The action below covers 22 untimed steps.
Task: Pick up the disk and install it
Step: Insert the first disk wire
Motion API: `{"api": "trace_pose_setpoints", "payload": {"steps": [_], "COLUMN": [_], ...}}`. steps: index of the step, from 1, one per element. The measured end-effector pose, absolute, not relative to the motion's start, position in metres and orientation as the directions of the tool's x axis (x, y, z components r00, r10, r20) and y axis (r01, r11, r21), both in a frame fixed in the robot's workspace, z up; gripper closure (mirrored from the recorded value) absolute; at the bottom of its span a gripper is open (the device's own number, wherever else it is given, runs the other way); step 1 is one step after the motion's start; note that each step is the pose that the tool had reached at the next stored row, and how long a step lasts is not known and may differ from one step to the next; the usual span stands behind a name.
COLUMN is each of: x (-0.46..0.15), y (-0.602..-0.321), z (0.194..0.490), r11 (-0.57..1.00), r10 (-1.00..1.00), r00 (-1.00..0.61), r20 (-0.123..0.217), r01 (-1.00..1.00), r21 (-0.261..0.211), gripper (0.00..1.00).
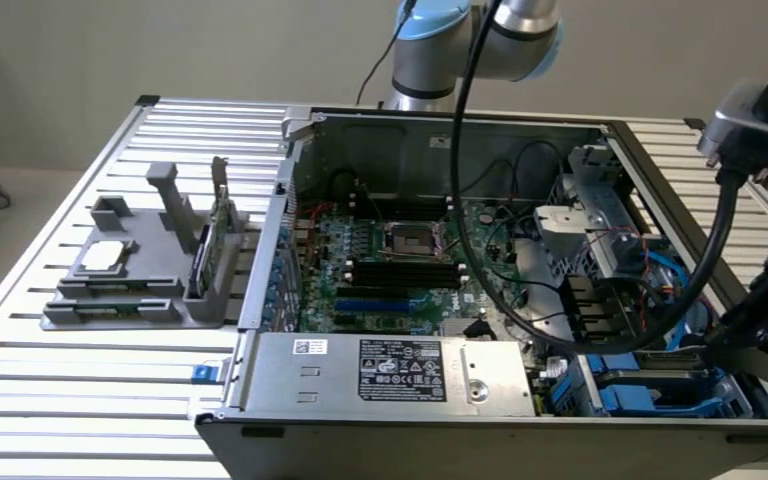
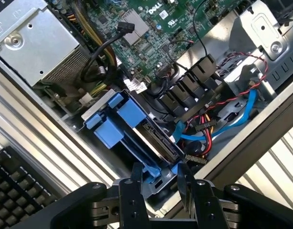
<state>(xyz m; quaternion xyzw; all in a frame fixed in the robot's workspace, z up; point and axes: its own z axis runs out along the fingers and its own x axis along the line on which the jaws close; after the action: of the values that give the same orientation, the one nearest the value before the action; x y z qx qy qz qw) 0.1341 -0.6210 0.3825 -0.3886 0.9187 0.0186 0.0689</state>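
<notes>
The disk (image 2: 158, 143) stands on edge in its blue carrier frame, slanting down into the blue drive bay (image 2: 108, 124) at the corner of the open computer case (image 1: 291, 180). My gripper (image 2: 161, 174) is part open above the bay's near end. The black fingers are apart with nothing held between them, and the bay's end shows below through the gap. In the exterior view the arm's wrist (image 1: 758, 130) hangs over the case's right side, above the blue bay (image 1: 651, 380).
A grey labelled power-supply box (image 1: 384, 370) lies beside the bay. Red and blue cables (image 2: 232, 114) and black connectors crowd the bay's other side. The motherboard (image 1: 384, 260) fills the case floor. A grey fixture (image 1: 117, 270) holding a small chip stands on the slatted table, and a keyboard (image 2: 17, 186) lies outside the case.
</notes>
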Motion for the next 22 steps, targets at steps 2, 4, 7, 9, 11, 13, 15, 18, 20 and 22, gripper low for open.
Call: {"api": "trace_pose_setpoints", "payload": {"steps": [2,4,7,9,11,13,15,18,20,22], "x": [0.1341,0.1341,0.1341,0.1341,0.1341,0.1341,0.1341,0.1341,0.1341,0.1341], "y": [-0.6210,-0.6210,-0.6210,-0.6210,-0.6210,-0.6210,-0.6210,-0.6210,-0.6210,-0.6210], "z": [0.3825,0.3825,0.3825,0.3825,0.3825,0.3825,0.3824,0.3824,0.3823,0.3823], "r11": [0.717,0.736,0.762,0.779,0.795,0.811,0.830,0.860,0.876,0.888], "r10": [-0.692,-0.673,-0.643,-0.624,-0.603,-0.582,-0.556,-0.509,-0.481,-0.458], "r00": [-0.708,-0.727,-0.753,-0.770,-0.787,-0.803,-0.821,-0.851,-0.867,-0.880], "r20": [-0.140,-0.139,-0.136,-0.135,-0.133,-0.132,-0.131,-0.131,-0.131,-0.124], "r01": [-0.697,-0.677,-0.647,-0.627,-0.606,-0.584,-0.557,-0.510,-0.482,-0.459], "r21": [-0.018,-0.018,-0.020,-0.023,-0.024,-0.026,-0.027,-0.027,-0.027,-0.023], "gripper": [0.57,0.57,0.57,0.57,0.57,0.57,0.57,0.57,0.57,0.57]}}
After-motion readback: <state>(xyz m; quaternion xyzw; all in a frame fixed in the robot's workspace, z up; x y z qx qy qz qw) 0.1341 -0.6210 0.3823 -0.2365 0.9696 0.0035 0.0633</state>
